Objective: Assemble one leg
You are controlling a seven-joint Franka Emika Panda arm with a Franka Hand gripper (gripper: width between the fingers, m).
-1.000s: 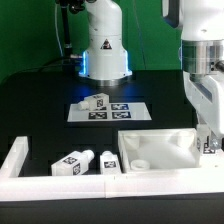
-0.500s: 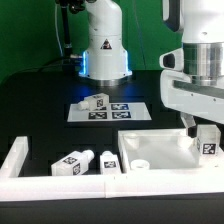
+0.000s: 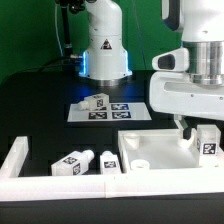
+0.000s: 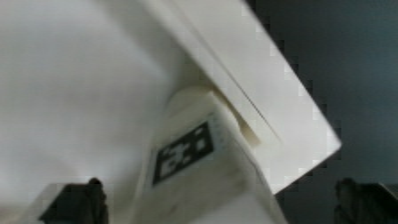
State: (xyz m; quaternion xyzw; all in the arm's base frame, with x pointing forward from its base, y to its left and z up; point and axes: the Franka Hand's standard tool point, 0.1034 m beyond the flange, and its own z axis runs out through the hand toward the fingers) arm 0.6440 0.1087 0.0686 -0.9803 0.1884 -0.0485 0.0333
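Note:
The leg, a chunky white peg with a black-and-white tag, stands upright at the right edge of the white square panel. My gripper straddles the top of it, open and holding nothing. In the wrist view the leg lies against the panel, between my two dark fingertips, which stand wide apart and do not touch it. My gripper is centred over the leg.
A look-alike peg lies on the marker board. Two more pegs lie near the front. A white rail borders the front left. The robot base stands behind.
My gripper was low around the leg; it has let go. The leg stays standing at the panel's edge.

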